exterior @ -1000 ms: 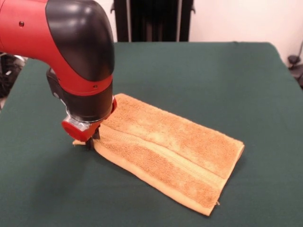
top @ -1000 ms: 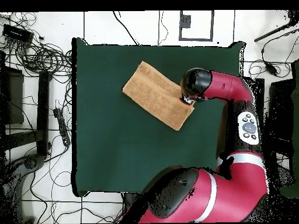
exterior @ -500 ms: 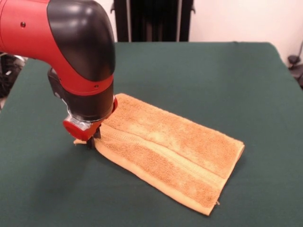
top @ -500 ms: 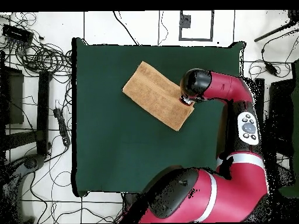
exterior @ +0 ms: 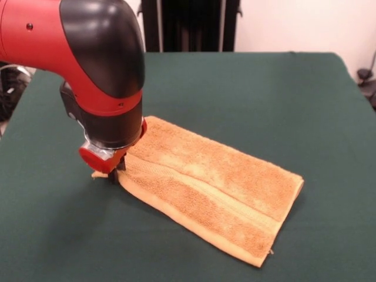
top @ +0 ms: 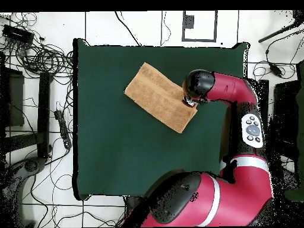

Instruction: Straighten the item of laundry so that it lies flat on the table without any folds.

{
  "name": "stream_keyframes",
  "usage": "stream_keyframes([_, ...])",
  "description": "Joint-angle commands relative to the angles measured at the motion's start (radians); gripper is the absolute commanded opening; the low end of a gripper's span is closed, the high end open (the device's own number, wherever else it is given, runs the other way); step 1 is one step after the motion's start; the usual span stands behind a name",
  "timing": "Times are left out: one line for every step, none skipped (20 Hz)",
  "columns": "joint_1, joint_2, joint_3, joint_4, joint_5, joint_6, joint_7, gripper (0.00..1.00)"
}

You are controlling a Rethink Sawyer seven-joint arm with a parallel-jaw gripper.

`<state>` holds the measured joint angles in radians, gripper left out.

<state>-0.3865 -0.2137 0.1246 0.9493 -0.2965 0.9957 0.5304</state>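
Table [exterior: 247,88]: wide green cloth, plenty of room all round.
Towel [exterior: 217,188]: folded double, mid-table, long strip.
My pincer [exterior: 113,175]: down at the towel's left corner; clenched.
Doing it well: catch the top layer only, peel it open slowly.

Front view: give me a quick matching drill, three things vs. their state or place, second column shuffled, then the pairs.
Things:
1. towel
2. hand
3. table

States or places:
A. covered in dark green cloth
B. down at the towel's corner, under the arm's red and black wrist
C. folded double, a long rectangle lying at a slant

Pairs: 1-C, 2-B, 3-A
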Motion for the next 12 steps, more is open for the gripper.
stream_keyframes([0.066,-0.008,0.079,0.128,0.005,0.008,0.090,0.00])
stream_keyframes([0.067,-0.013,0.078,0.129,0.006,0.011,0.091,0.00])
stream_keyframes([0.068,-0.018,0.078,0.130,0.008,0.014,0.092,0.00])
stream_keyframes([0.068,-0.026,0.079,0.133,0.011,0.016,0.093,0.00])
stream_keyframes([0.069,-0.030,0.079,0.135,0.013,0.018,0.094,0.00])
stream_keyframes([0.068,-0.038,0.079,0.139,0.014,0.020,0.092,0.00])
stream_keyframes([0.069,-0.041,0.080,0.141,0.015,0.021,0.092,0.00])
stream_keyframes([0.069,-0.044,0.081,0.142,0.017,0.024,0.092,0.00])
stream_keyframes([0.070,-0.047,0.081,0.143,0.018,0.027,0.091,0.00])
stream_keyframes([0.070,-0.050,0.081,0.144,0.017,0.028,0.089,0.00])
stream_keyframes([0.070,-0.053,0.081,0.146,0.017,0.027,0.091,0.00])
stream_keyframes([0.069,-0.056,0.082,0.147,0.019,0.027,0.089,0.00])
